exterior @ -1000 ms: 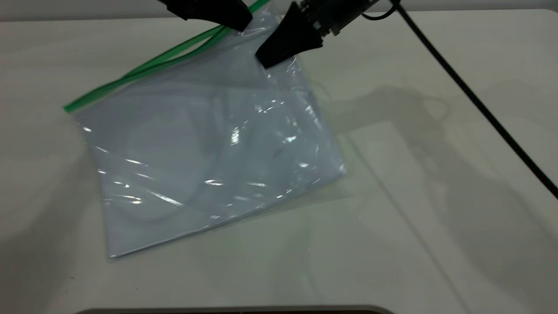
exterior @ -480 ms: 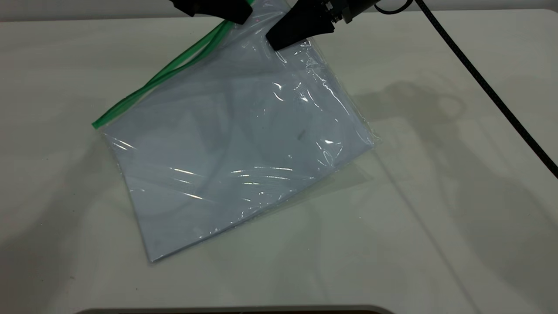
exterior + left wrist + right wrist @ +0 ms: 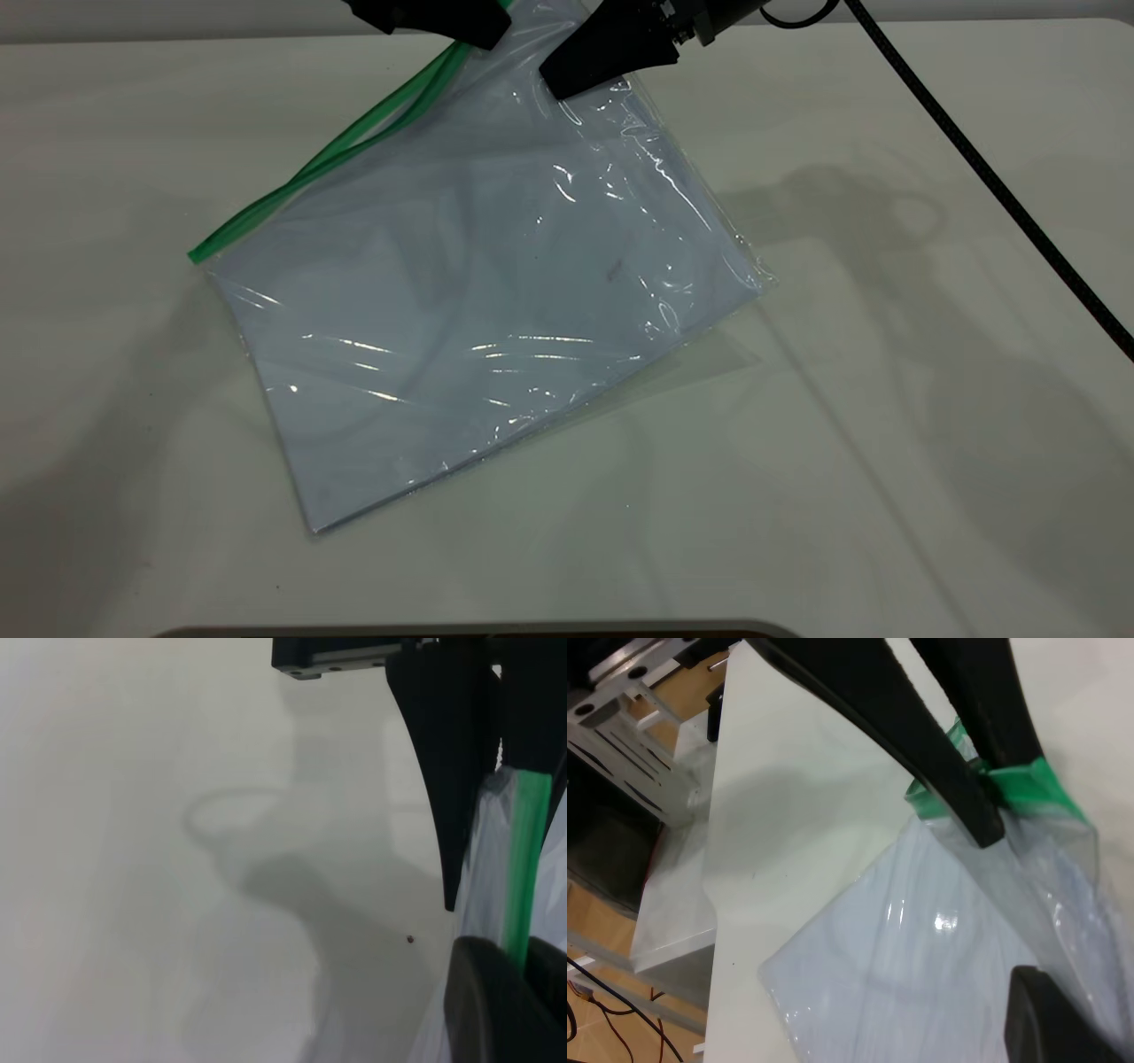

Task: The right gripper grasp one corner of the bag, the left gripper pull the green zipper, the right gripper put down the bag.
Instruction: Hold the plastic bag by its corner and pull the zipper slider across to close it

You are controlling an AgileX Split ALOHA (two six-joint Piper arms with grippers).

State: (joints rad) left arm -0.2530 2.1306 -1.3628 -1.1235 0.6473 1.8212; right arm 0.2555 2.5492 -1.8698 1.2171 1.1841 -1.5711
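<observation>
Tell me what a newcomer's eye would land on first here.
The bag, a big clear pouch with pale sheets inside, dominates: its far corner is lifted while its near corner rests on the white table. Along its left edge runs the green zipper, bright against everything else. At the top, the right end effector pinches the raised corner, and the left end effector sits on the zipper.

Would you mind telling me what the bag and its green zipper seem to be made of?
The bag looks like thin clear glossy plastic film: it wrinkles and throws bright glints. The green zipper seems a flexible translucent plastic strip, bending along the edge.
</observation>
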